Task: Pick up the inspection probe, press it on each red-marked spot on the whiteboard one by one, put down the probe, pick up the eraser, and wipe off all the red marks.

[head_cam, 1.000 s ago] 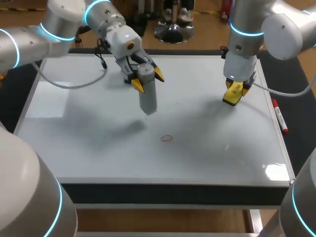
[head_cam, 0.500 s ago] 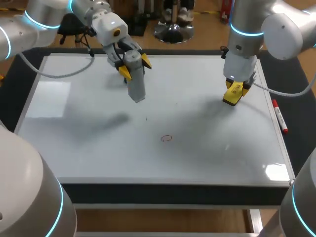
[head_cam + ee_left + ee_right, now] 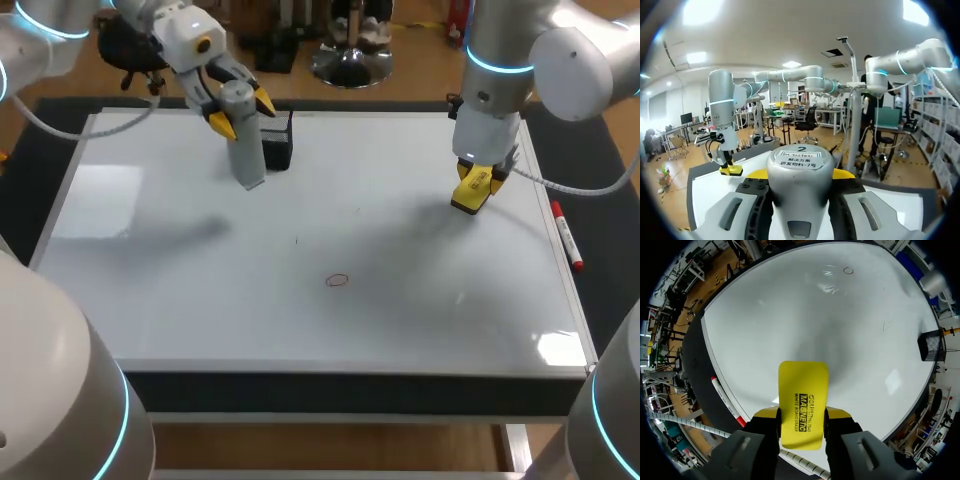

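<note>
My left gripper (image 3: 242, 110) is shut on the grey cylindrical probe (image 3: 245, 145), which hangs tip-down over the whiteboard's (image 3: 180, 290) back left. In the left wrist view the probe's labelled top (image 3: 800, 172) fills the space between the fingers. A small red circle (image 3: 338, 280) is drawn near the board's middle, with a tiny dark mark (image 3: 296, 240) behind it. My right gripper (image 3: 478, 185) is shut on the yellow eraser (image 3: 803, 402), just above the board's right part. The red circle (image 3: 848, 271) lies nearer me than the eraser, and to its left.
A black holder (image 3: 278, 150) stands at the back of the board, just right of the probe. A red-capped marker (image 3: 566, 235) lies along the board's right edge. The black table frame surrounds the board.
My left arm has carried the probe from the board's middle up and back to the left, uncovering the black holder. The right arm has kept still.
</note>
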Robot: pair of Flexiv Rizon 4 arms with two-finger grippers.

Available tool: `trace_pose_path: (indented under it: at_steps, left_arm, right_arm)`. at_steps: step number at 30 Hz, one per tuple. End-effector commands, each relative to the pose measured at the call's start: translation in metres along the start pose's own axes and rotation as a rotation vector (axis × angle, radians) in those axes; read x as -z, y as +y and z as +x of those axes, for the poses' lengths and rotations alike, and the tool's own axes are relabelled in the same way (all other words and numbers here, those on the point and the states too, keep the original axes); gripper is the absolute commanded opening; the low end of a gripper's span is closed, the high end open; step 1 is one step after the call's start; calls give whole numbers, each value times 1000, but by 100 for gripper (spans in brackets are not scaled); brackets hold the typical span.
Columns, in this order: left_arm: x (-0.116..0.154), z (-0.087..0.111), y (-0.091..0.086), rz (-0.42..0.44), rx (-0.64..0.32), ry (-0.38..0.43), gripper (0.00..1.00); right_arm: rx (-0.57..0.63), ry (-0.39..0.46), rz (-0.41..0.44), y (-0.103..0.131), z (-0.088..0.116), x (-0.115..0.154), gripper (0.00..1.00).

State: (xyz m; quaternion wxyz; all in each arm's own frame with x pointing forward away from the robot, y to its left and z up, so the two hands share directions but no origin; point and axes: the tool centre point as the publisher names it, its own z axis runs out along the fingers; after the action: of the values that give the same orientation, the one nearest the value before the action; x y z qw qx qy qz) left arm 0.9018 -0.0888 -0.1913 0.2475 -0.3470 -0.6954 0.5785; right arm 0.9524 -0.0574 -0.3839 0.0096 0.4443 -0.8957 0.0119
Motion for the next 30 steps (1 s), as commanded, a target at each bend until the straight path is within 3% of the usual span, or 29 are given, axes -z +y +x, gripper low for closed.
trace_pose_path:
  at_steps: [1,14,30]
  left_arm:
    - [17,3,3,6,4,2,0]
    - [61,19,18,33,34,-29,0]
    - [87,33,33,43,79,-64,0]
  right_arm:
    - [2,4,0,-1,0,1,0]
    - [2,4,0,-1,0,1,0]
    - [2,4,0,-1,0,1,0]
